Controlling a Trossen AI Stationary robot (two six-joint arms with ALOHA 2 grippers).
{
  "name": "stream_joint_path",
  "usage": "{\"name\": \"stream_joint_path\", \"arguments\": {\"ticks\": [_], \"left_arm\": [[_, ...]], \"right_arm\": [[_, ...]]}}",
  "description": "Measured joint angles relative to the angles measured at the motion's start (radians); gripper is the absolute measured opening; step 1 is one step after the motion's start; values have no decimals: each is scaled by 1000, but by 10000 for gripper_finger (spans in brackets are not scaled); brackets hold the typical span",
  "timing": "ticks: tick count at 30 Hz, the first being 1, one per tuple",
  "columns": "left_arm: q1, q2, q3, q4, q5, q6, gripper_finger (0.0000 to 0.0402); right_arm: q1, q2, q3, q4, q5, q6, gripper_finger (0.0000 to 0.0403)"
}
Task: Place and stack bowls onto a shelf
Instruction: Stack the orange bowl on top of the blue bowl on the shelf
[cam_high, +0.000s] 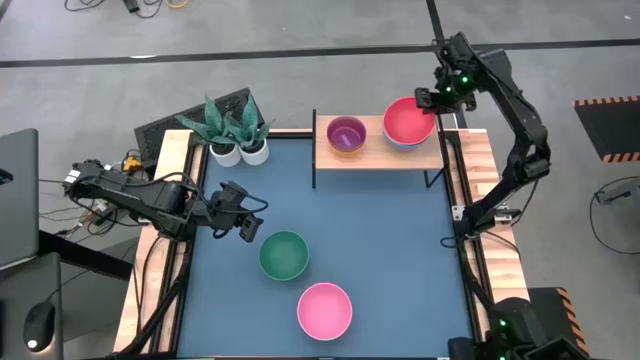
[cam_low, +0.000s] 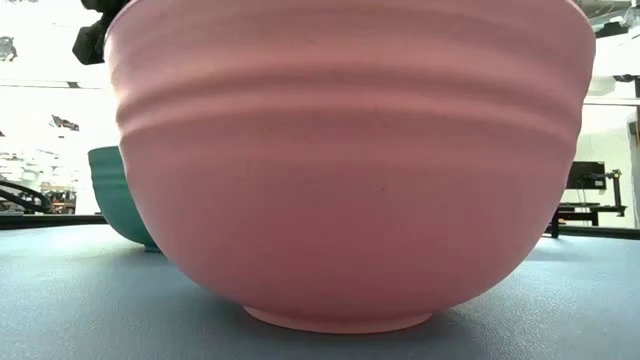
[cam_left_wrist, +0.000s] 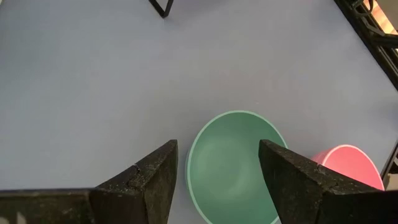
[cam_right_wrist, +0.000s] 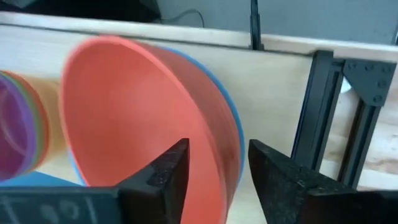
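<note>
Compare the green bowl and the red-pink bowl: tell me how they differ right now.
The green bowl sits on the blue table; the red-pink bowl is up on the shelf. The green bowl stands alone; the red-pink bowl is nested in a light blue bowl. Both are upright, round and empty.

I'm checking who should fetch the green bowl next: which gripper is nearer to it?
Left. The left gripper hovers open just beside the green bowl on the table. The right gripper is far off at the shelf, open by the red-pink bowl.
</note>
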Motion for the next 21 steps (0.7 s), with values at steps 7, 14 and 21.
{"name": "stream_joint_path", "arguments": {"ticks": [7, 14, 21], "left_arm": [[0, 0, 0, 0, 0, -1, 209], [0, 0, 0, 0, -18, -3, 209], [0, 0, 0, 0, -28, -3, 209]], "right_arm": [[4, -2, 139, -1, 37, 0, 180], [16, -2, 216, -10, 48, 3, 100], [37, 37, 215, -25, 56, -26, 17]]}}
